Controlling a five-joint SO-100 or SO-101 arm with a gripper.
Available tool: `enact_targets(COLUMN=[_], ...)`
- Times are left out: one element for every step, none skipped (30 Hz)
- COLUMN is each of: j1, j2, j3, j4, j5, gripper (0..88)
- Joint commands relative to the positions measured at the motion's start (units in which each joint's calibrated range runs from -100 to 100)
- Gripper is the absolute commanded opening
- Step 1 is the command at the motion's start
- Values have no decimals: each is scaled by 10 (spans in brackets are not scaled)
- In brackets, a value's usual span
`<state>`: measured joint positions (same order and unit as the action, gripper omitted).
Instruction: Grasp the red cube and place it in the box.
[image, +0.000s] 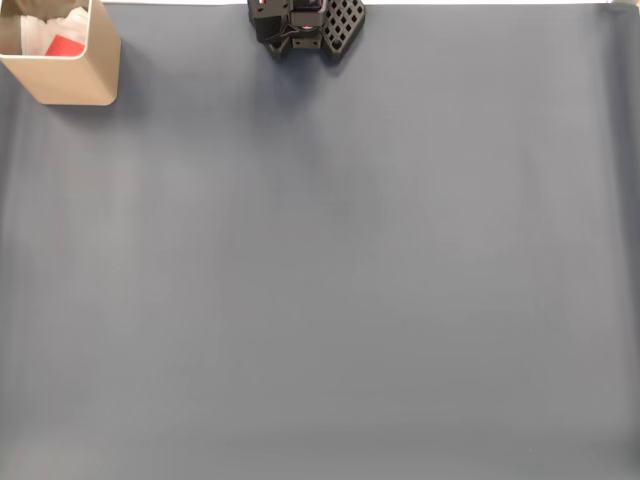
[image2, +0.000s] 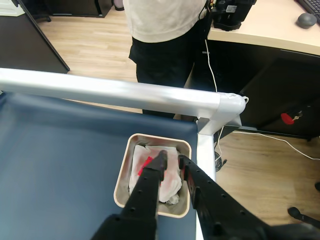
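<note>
Small bright red matte cube (image: 67, 46): lying inside the tall beige square box (image: 75, 82) on crumpled white lining, at the top-left corner of the dark blue table mat (image: 330, 280) in the fixed view. Black two-finger gripper (image2: 171, 160): above the box opening in the wrist view, fingers slightly apart, holding nothing. Person in a cream top and dark trousers (image2: 162, 30): beyond the silver table rail (image2: 110, 92).

Cube (image: 66, 45) inside box (image: 70, 80), table's (image: 330, 280) far-left corner.

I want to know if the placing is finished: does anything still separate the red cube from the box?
Nothing visible does. The red cube already lies inside the box, on the white lining. In the wrist view the gripper hangs above the box opening, fingers slightly apart and holding nothing.
</note>
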<state>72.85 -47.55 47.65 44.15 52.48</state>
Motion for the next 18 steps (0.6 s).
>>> enact_targets(j1=[-15, -18, -25, -31, -38, -47, -57, -67, -80, -93, -106, -121, -136, -151, -168, -184, -200, -219], j2=[-11, -10, -8, -6, -6, -5, -5, -5, -5, -5, -5, -5, -3, 1, 4, 6, 6, 6], j3=[-10, -12, -15, -18, -19, -21, -22, -24, -26, -29, -32, -36, -39, -46, -51, -54, -57, -60], j4=[-20, -23, -26, -27, -29, -35, -38, -43, -46, -46, -46, -46, -44, -43, -42, -42, -41, -36], j5=[1, 1, 2, 3, 6, 8, 11, 13, 16, 18, 19, 21, 22, 23, 23, 24, 25, 26], gripper=[0, 0, 0, 0, 0, 0, 0, 0, 0, 0, 0, 0, 0, 0, 0, 0, 0, 0])
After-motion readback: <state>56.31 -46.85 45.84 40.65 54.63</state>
